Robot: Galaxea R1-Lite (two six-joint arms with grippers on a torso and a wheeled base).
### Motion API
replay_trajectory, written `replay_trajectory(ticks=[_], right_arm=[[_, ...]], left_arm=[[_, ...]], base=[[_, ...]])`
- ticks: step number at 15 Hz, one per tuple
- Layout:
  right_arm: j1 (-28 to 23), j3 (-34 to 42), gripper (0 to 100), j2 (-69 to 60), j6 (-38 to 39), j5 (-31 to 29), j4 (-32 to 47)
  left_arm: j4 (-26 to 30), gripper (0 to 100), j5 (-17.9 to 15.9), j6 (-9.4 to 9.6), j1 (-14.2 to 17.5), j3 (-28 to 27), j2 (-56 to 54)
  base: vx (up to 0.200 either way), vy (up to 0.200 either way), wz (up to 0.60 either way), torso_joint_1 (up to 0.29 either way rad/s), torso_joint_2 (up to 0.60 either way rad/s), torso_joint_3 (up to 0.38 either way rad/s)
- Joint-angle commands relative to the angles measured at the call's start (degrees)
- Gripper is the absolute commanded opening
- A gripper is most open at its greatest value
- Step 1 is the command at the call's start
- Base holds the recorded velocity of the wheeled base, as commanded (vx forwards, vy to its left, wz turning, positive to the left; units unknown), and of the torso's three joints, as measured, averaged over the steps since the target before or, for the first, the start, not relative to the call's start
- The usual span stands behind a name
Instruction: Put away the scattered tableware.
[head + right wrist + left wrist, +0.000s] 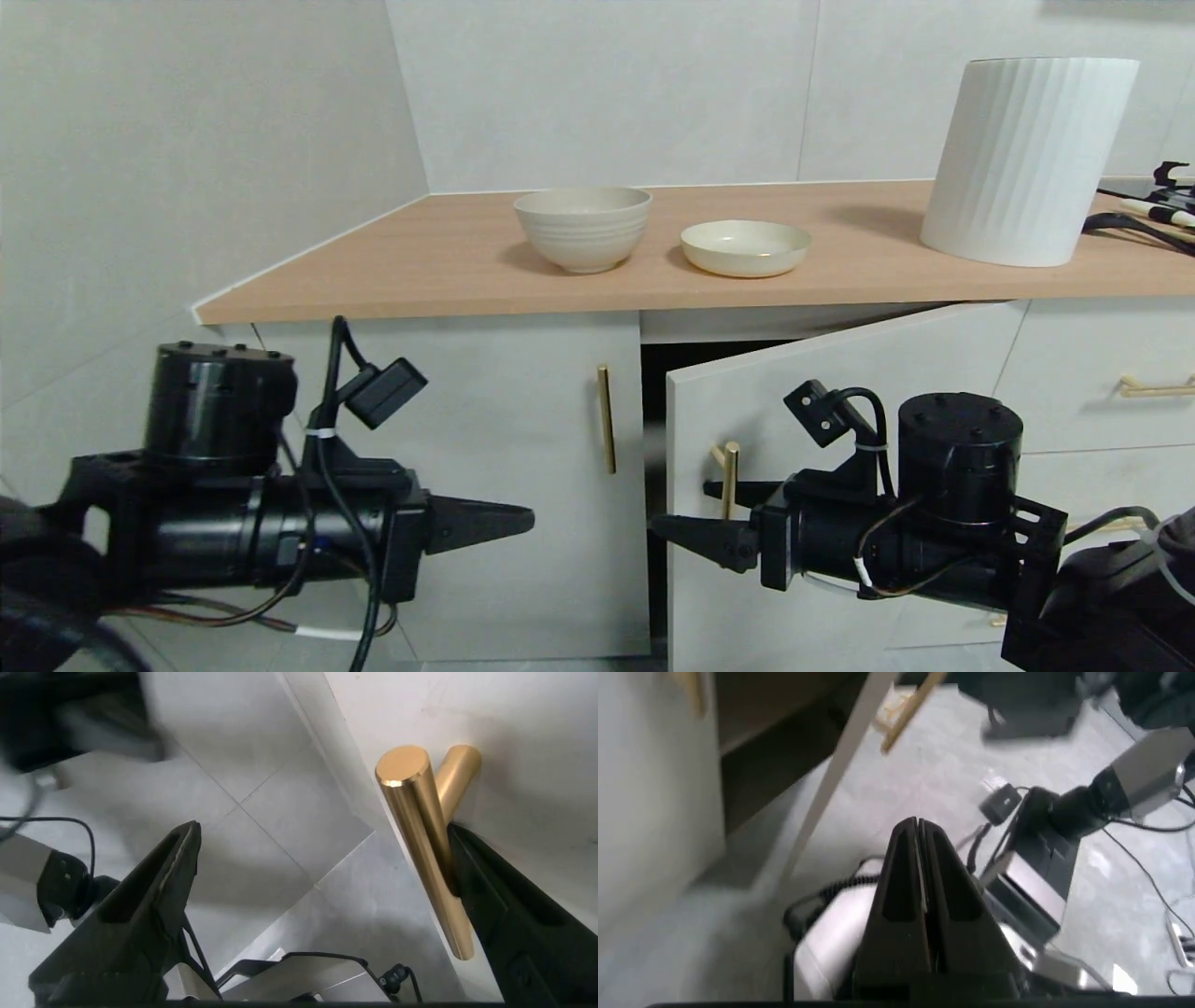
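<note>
Cupboard-opening step: the right gripper (695, 509), jaws apart, straddles the door handle (730, 478) at the bowl's (583, 227) five o'clock. The left gripper (523, 518) is pressed together. Next, likely a wider pull.

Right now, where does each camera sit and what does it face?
Head view: on the head, facing forward and down at bowl, dish and counter; left gripper and right gripper show.
Left wrist view: on that wrist, facing the floor past the shut left gripper.
Right wrist view: on that wrist, facing the brass handle inside the open right gripper.
Shared: head and right wrist views both show that handle.
</note>
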Motion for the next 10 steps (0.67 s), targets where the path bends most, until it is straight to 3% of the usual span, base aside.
replay_trajectory(ticks=[1, 2, 3, 4, 5, 6, 8, 10], right_arm=[[0.1, 0.0, 100, 0.1, 0.1, 0.1, 0.0], [0.1, 0.0, 100, 0.2, 0.1, 0.1, 0.0], [0.1, 0.0, 100, 0.3, 0.1, 0.1, -0.1], [0.1, 0.0, 100, 0.3, 0.1, 0.1, -0.1], [0.1, 0.0, 100, -0.1, 0.0, 0.1, -0.1], [0.1, -0.1, 100, -0.2, -0.1, 0.1, -0.1], [0.1, 0.7, 100, 0.2, 0.0, 0.0, -3.4], [0.1, 2.0, 100, 1.0, 0.1, 0.1, -7.5]], left_arm=[[-5.1, 0, -0.1, -2.13, -3.6, -8.0, 14.9], [-7.9, 0, -0.1, -2.83, -3.8, -9.0, 17.8], [-14.5, 0, 0.2, -4.15, -4.3, -10.1, 22.4], [-14.5, 0, 0.2, -4.15, -4.3, -10.1, 22.4], [-21.8, 0, 2.1, -9.07, -4.8, -10.1, 25.9], [-23.0, 0, 2.0, -11.79, -5.1, -10.5, 27.3], [-26.7, 0, 3.6, -12.41, -7.6, -11.2, 30.8], [-32.3, 0, 7.4, -12.67, -9.1, -12.3, 34.4]], base=[[0.0, 0.0, 0.0, 0.0, 0.0, 0.0], [0.0, 0.0, 0.0, 0.0, 0.0, 0.0], [0.0, 0.0, 0.0, 0.0, 0.0, 0.0], [0.0, 0.0, 0.0, 0.0, 0.0, 0.0], [0.0, 0.0, 0.0, 0.0, 0.0, 0.0], [0.0, 0.0, 0.0, 0.0, 0.0, 0.0], [0.0, 0.0, 0.0, 0.0, 0.0, 0.0], [0.0, 0.0, 0.0, 0.0, 0.0, 0.0]])
